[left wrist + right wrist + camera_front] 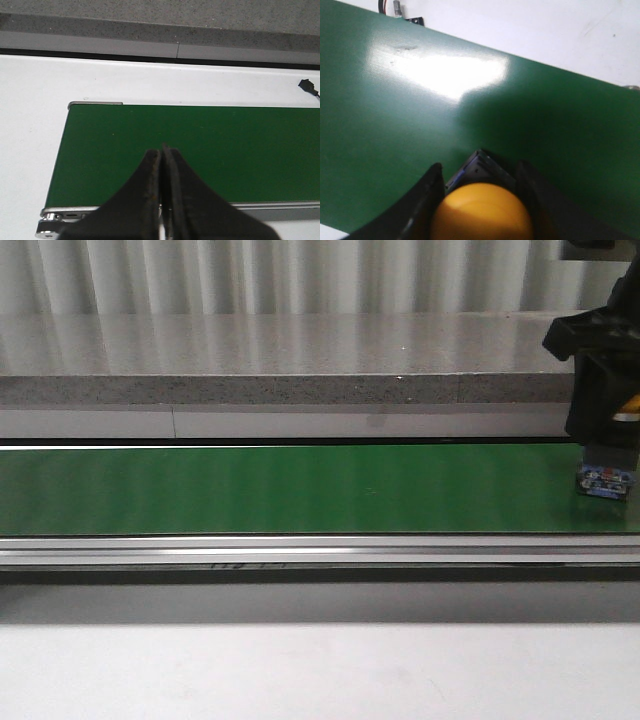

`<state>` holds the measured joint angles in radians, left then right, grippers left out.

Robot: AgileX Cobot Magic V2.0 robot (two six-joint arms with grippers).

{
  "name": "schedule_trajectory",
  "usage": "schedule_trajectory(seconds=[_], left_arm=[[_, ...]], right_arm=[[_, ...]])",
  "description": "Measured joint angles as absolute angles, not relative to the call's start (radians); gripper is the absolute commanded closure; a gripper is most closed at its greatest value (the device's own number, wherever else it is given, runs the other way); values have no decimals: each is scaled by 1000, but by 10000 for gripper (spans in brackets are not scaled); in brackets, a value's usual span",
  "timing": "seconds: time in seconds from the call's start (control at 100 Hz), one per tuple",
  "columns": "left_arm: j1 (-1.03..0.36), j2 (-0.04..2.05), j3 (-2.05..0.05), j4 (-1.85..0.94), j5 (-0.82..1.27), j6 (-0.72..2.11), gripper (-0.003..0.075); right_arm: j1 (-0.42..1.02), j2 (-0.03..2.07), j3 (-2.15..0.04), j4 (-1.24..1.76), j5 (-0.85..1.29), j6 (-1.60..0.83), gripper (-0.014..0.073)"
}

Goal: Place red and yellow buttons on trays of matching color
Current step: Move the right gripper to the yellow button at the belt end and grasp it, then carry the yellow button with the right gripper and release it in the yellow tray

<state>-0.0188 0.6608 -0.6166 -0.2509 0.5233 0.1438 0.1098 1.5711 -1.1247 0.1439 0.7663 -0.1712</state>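
the right gripper [603, 455] stood at the right end of the green belt [290, 488], its black fingers [422, 200] clamped on the yellow button [481, 212], whose blue base [603, 481] hung just above the belt surface near the middle of its width. the left gripper [162, 155] hovered over the belt's left end, fingers pressed together on nothing. white table [30, 125] surrounded the belt.

Green conveyor belt [290, 488] running left to right across the front view, framed by a silver rail [300, 550] on white table surface [300, 670]. Yellow button [481, 212] with blue base [603, 480] at belt's far right, between right gripper [480, 200] fingers; contact with belt not determinable.
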Motion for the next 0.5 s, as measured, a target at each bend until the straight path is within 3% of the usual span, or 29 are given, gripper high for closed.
schedule_trajectory(seconds=[0.26, 0.5], left_arm=[[-19, 661, -617, -251, 523, 144, 740], [-19, 661, -617, -251, 523, 144, 740]], right_arm=[[59, 1474, -1123, 144, 853, -118, 497], [-178, 1337, -1101, -9, 935, 53, 497]])
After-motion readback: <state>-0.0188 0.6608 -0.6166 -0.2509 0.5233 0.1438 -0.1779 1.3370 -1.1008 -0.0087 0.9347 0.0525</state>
